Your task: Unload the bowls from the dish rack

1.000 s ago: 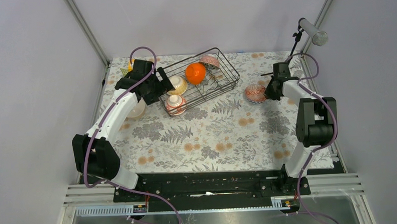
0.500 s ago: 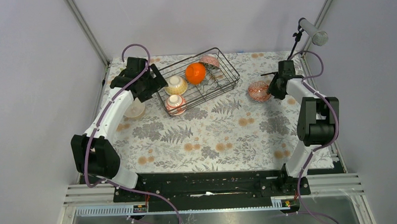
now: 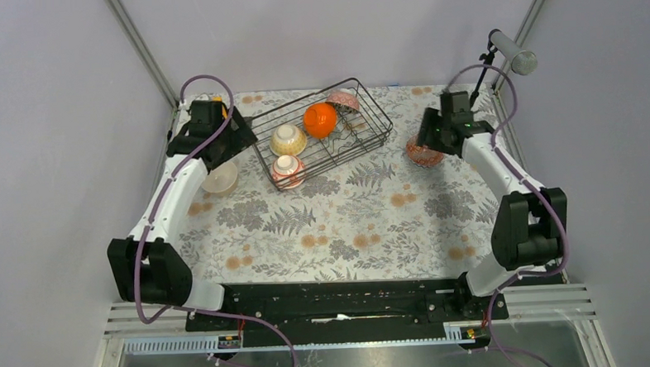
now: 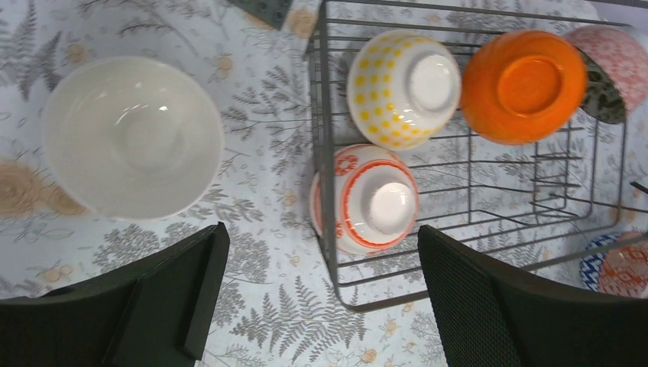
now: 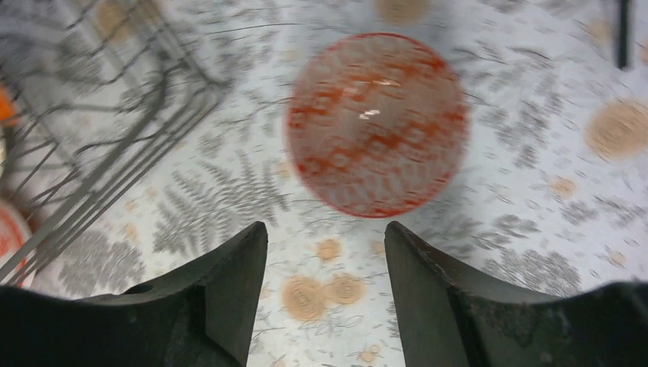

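The dark wire dish rack [image 3: 361, 128] [image 4: 321, 115] stands at the back centre. In it lie an orange bowl [image 3: 320, 119] [image 4: 523, 86], a yellow-dotted cream bowl [image 3: 288, 139] [image 4: 403, 88], a white bowl with red rings [image 3: 287, 170] [image 4: 367, 200] and a pink patterned bowl [image 3: 344, 100] [image 4: 615, 69]. A cream bowl [image 3: 220, 178] [image 4: 131, 136] sits upright on the cloth left of the rack. My left gripper [image 3: 227, 142] [image 4: 321, 260] hangs wide open above the cloth just left of the rack, holding nothing. A red-patterned bowl [image 3: 418, 155] [image 5: 376, 122] rests on the cloth to the right. Just short of it, my right gripper [image 3: 430, 137] [image 5: 326, 237] is open and empty.
A grey cylinder on a thin black stand [image 3: 512, 53] rises at the back right corner, close behind the right arm. Grey walls and metal posts close in the floral cloth [image 3: 348, 224] on three sides. A small yellow-orange thing [image 3: 216, 100] shows behind the left wrist.
The right gripper opened and let go of the red-patterned bowl, which now sits on the cloth, then rose over it. The left arm drew back leftward, away from the rack.
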You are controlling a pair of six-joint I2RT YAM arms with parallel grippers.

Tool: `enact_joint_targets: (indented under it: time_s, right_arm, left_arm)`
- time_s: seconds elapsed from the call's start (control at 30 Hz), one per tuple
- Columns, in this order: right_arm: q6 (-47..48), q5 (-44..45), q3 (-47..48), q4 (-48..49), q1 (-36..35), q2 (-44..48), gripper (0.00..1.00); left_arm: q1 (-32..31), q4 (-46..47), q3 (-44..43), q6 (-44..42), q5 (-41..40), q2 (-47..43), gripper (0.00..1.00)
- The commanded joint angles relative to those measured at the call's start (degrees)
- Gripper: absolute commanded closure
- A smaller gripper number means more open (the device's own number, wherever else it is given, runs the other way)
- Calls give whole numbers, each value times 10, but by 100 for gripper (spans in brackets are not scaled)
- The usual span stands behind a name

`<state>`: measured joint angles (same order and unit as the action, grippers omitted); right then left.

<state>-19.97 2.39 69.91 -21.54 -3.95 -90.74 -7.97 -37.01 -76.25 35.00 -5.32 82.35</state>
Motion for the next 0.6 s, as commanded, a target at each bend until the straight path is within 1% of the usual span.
enact_joint_targets:
  time_s: [0.0, 0.1, 0.13, 0.2, 0.3, 0.4, 0.5, 0.57]
  right_arm:
    - [71, 2, 77, -13, -78, -3, 32]
    - [118, 4, 130, -12, -117, -30, 23]
    - [138, -3, 147, -7, -126, -39, 20]
    - [178, -53, 165, 16, -142, -48, 13]
    - [197, -61, 187, 41, -156, -60, 2]
    - [197, -65, 183, 89, -162, -57, 0]
    - [215, -66, 172, 145, -162, -63, 0]
    - [196, -36, 166, 179, -162, -77, 0]
  left_arm:
    - [20, 26, 37, 20, -33, -36, 1]
    - [24, 42, 58, 33, -33, -52, 1]
    - [26, 45, 65, 43, -39, -56, 1]
    - [32, 39, 71, 62, -63, -63, 1]
    - [48, 36, 79, 62, -80, -79, 1]
    - [51, 41, 79, 53, -108, -100, 1]
    - [51, 69, 99, 42, -121, -116, 1]
    - [51, 77, 110, 48, -142, -125, 1]
